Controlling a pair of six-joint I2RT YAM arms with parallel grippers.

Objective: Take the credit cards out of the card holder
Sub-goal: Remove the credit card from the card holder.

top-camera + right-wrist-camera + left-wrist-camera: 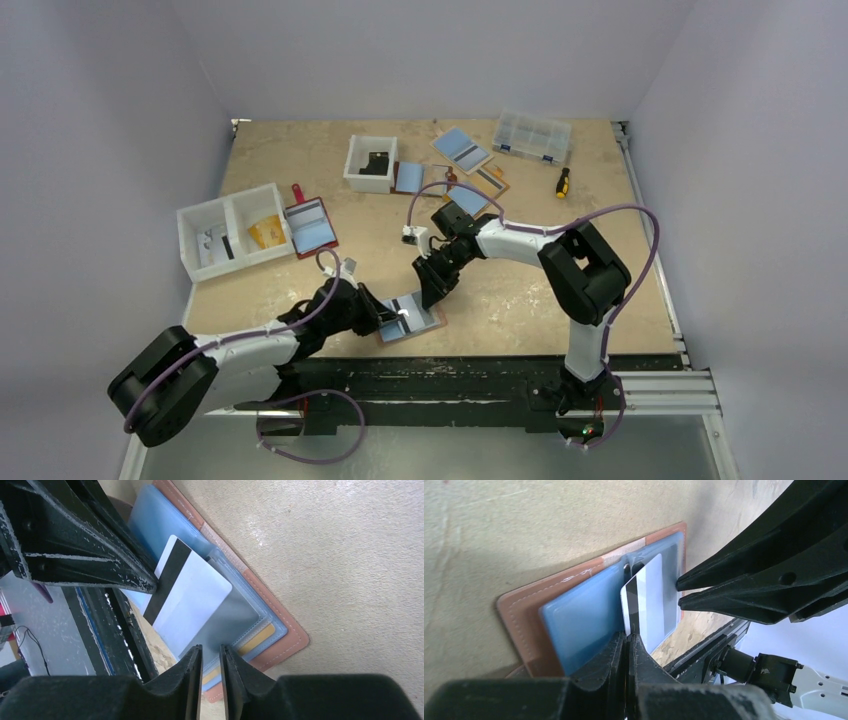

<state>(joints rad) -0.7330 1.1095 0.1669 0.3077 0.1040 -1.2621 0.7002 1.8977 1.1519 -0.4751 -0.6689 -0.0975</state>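
The tan-brown card holder [428, 323] lies open on the table near the front edge. It also shows in the left wrist view [519, 611] and the right wrist view [287, 630]. My left gripper [628, 636] is shut on the stripe edge of a light blue credit card [655, 597] with a black magnetic stripe. The card [192, 597] is partly out of its pocket and tilted up. My right gripper [211, 651] is just over the holder's other half, jaws a narrow gap apart with nothing between them. A yellow card edge [256, 640] sits in a pocket. No dark grey card shows.
White bins [232, 235] and a dark red wallet [310, 227] are at the left. A white box [369, 163], open card holders with blue insides [461, 148], a clear organiser [532, 135] and a screwdriver [563, 182] lie at the back. The black rail [470, 372] runs just in front of the holder.
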